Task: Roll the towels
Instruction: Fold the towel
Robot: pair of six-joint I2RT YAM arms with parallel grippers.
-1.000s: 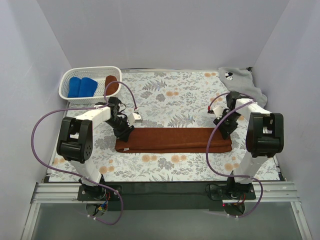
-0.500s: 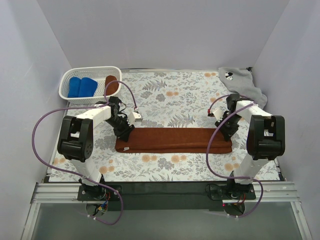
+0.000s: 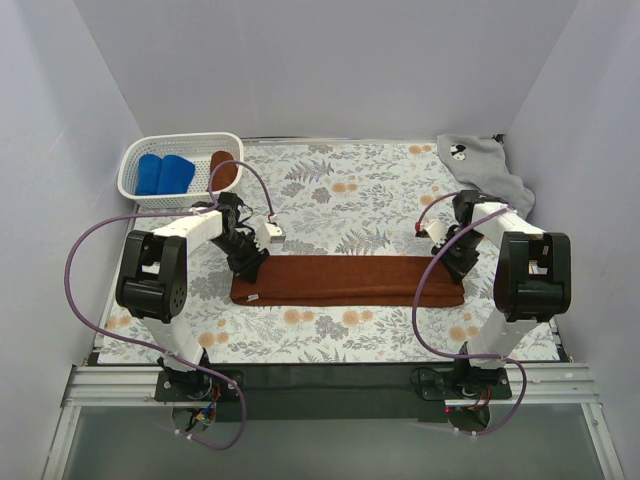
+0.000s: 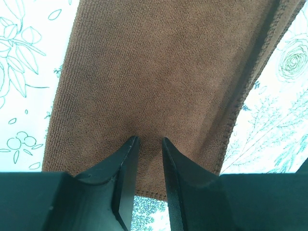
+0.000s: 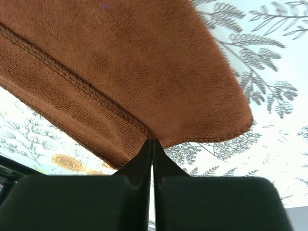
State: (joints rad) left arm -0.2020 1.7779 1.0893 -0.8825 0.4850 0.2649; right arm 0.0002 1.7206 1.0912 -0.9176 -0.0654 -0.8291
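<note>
A long rust-brown towel (image 3: 345, 280) lies flat across the middle of the floral table, folded lengthwise. My left gripper (image 3: 250, 268) is at its left end. In the left wrist view its tips (image 4: 149, 139) press into the brown cloth (image 4: 159, 72) with a narrow gap and a pucker of cloth between them. My right gripper (image 3: 448, 262) is at the towel's right end. Its jaws (image 5: 152, 140) are shut together right on the towel's hem (image 5: 120, 62). A light grey towel (image 3: 480, 165) lies crumpled at the back right.
A white perforated basket (image 3: 180, 140) stands at the back left with two rolled blue towels (image 3: 165, 173) and a rolled brown one (image 3: 222, 172) inside. Purple cables loop off both arms. Grey walls close in the table on three sides.
The right gripper has closed at the towel's right end and shifted slightly toward the front. The left gripper and the towel have stayed put.
</note>
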